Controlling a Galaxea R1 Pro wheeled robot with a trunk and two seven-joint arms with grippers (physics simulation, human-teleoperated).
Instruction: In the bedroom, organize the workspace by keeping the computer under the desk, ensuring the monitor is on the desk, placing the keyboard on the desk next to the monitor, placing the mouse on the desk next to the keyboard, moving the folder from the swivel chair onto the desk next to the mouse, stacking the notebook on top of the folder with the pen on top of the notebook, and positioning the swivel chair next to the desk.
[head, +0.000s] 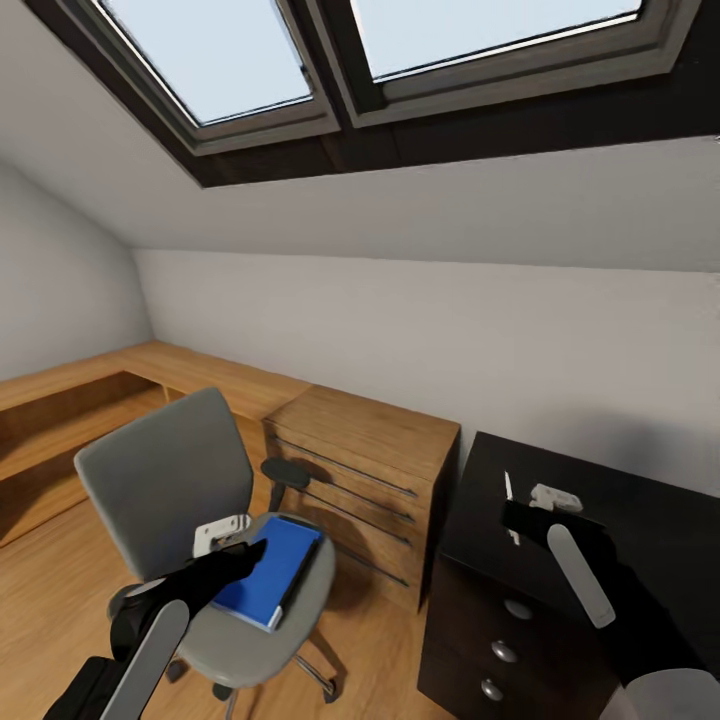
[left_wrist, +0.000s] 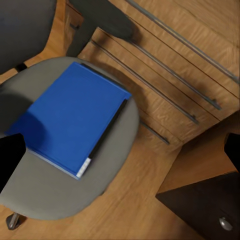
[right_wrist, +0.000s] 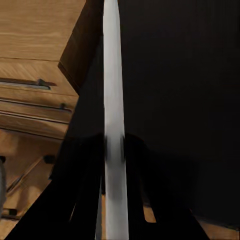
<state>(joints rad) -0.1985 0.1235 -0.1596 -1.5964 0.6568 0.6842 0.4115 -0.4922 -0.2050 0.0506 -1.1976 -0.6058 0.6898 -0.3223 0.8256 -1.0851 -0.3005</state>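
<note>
Under the sloped attic wall, head view: swivel chair (head: 190, 520) stands on the wood floor, just beside a wooden drawer chest (head: 365, 480). Blue folder (head: 272, 568) lies flat on the seat, long axis running from seat front toward the chest, black spine on the chest side. Left gripper (head: 232, 551) hangs well above the folder and the seat, touching neither. Right gripper (head: 522, 515) is over a dark cabinet (head: 560, 560) with round knobs, pinching a slim white pen (head: 509, 490) that points up and away from it.

Left wrist view: camera looks down on the folder (left_wrist: 75, 117), which covers much of the seat. White page edge at the short end nearest the seat front, spine along the side facing the chest. Two dark finger tips sit at opposite margins of the picture, far apart, so the left gripper is spread wide with nothing between the fingers. Folder lies ahead of and below it.

Right wrist view: the pen (right_wrist: 114, 120) runs straight along the fingers, clamped between them, with the black cabinet top behind and the chest drawers off to one side.

Judgement: the left arm is much nearer the folder. The coming grasp turns on getting one finger under an overhanging or free long edge, since the folder lies flat against the cushion.
</note>
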